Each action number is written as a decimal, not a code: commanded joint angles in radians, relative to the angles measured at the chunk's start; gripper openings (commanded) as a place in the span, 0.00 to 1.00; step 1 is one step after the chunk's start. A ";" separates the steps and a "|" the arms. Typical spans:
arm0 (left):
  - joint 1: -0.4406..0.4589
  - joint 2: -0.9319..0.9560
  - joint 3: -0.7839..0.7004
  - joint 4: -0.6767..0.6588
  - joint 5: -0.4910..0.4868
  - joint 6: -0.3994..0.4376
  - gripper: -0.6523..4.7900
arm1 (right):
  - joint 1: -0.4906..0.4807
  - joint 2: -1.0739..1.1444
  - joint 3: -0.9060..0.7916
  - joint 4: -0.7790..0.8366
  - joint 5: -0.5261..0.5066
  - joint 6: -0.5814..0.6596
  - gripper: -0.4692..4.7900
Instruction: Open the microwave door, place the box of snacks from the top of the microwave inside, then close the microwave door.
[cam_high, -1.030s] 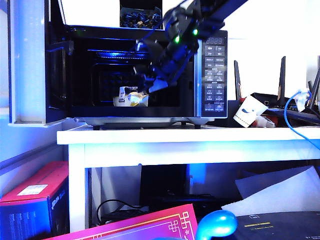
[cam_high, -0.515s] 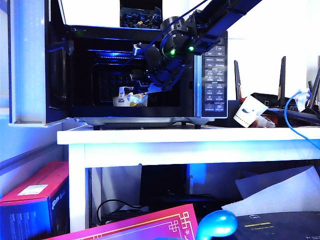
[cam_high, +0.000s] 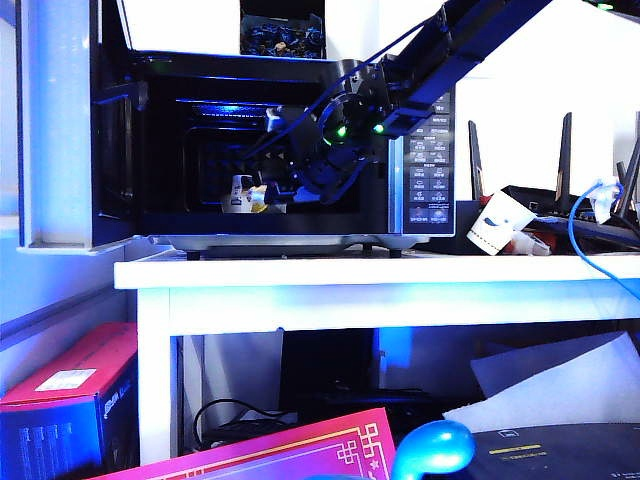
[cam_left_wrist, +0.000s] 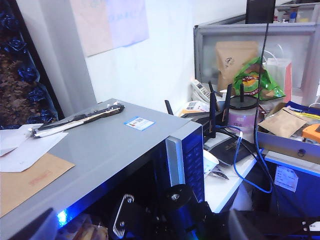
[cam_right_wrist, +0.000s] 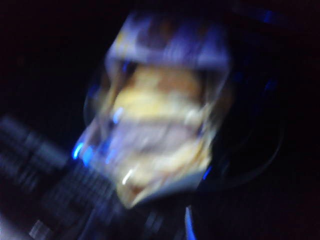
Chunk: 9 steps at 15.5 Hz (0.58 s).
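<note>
The microwave (cam_high: 420, 150) stands with its door (cam_high: 60, 130) swung wide open to the left. In the exterior view my right gripper (cam_high: 285, 190) reaches inside the dark cavity, part open at the box of snacks (cam_high: 245, 195), a small pale box with yellow markings just above the cavity floor. The right wrist view is blurred and the box (cam_right_wrist: 160, 125) fills most of it; the fingers are lost in the dark. My left gripper (cam_left_wrist: 140, 222) hovers open above the microwave's grey top (cam_left_wrist: 115, 145), near its front edge, holding nothing.
A black carton of blue roses (cam_high: 282, 35) sits on the microwave. Right of it on the white table (cam_high: 380, 270) are a paper cup (cam_high: 500, 225), router antennas (cam_high: 565, 150) and a blue cable (cam_high: 580, 235). Papers (cam_left_wrist: 30, 165) lie on the microwave top.
My right arm has sunk and pushed further into the cavity, toward the left. The box of snacks has gone left with it. The left arm has not moved.
</note>
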 joint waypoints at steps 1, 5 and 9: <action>-0.001 -0.026 0.005 -0.018 0.001 -0.047 1.00 | 0.000 -0.143 0.004 -0.241 0.007 0.001 0.54; -0.001 -0.134 0.005 -0.127 -0.069 -0.064 1.00 | 0.000 -0.402 0.004 -0.459 0.009 0.000 0.49; -0.001 -0.250 0.005 -0.367 -0.359 -0.064 1.00 | 0.000 -0.704 0.004 -0.479 0.036 -0.005 0.08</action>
